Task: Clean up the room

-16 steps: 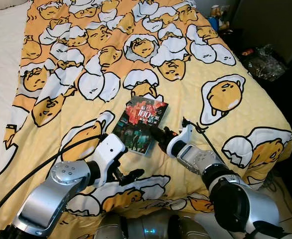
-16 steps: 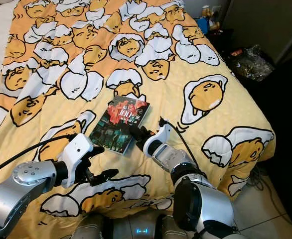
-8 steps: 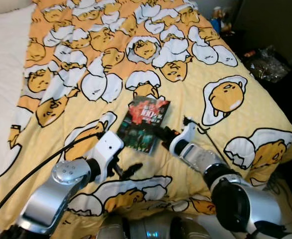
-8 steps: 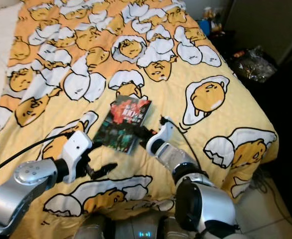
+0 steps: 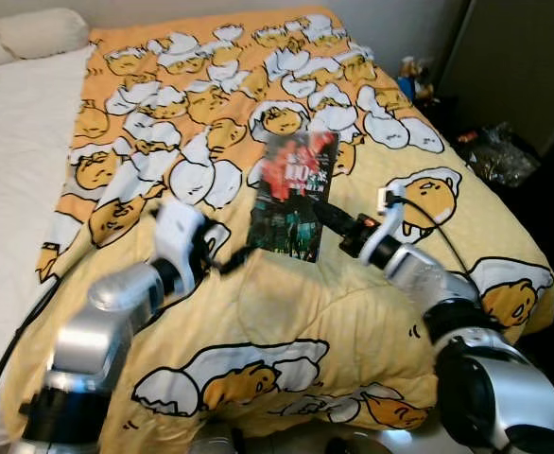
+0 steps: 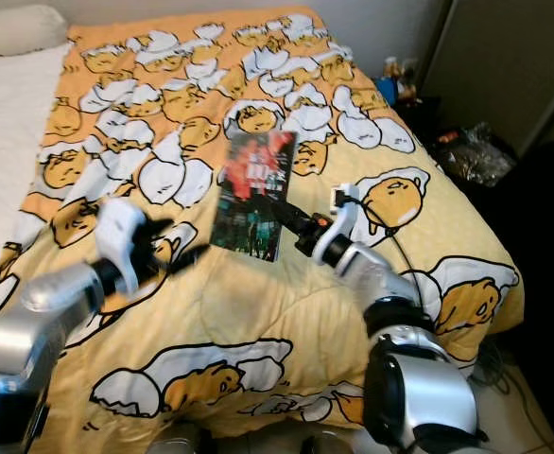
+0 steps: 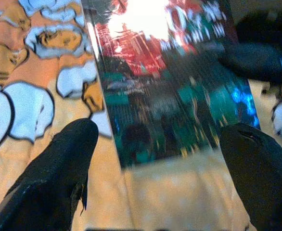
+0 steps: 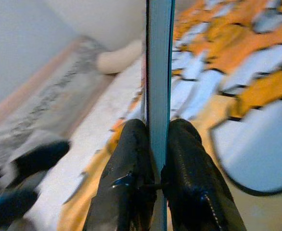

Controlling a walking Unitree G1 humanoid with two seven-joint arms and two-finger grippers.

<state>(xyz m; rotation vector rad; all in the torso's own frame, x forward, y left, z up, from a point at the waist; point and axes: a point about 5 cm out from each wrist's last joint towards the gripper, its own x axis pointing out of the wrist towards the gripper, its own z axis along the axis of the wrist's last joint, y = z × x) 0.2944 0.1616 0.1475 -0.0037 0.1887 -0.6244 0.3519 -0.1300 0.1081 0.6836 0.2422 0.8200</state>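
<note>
Book, with its dark red-and-green cover, stands lifted above the bed in the left eye view, tilted up off the yellow egg-print blanket. The right gripper pinches its lower right edge, the black jaws closed on the book. The left gripper hangs just beside the book's lower left corner, blurred, its jaws spread apart and holding nothing. White sheet and a pillow lie at the far left of the bed. Off the bed's right side, clutter sits on a dark surface, including a crinkled plastic bag.

Seen from the right eye, the same scene: the book is raised over the blanket, the right gripper clamped on its edge, the left gripper near its lower left corner and apart from it.

From the left wrist, the two black fingers stand wide apart with the book's cover ahead between them, over the blanket. The right gripper's dark shape touches the cover's far edge.

From the right wrist, the book shows edge-on as a thin pale blue strip, squeezed between the two black fingers. Blanket pattern and the pillow lie blurred beyond.
</note>
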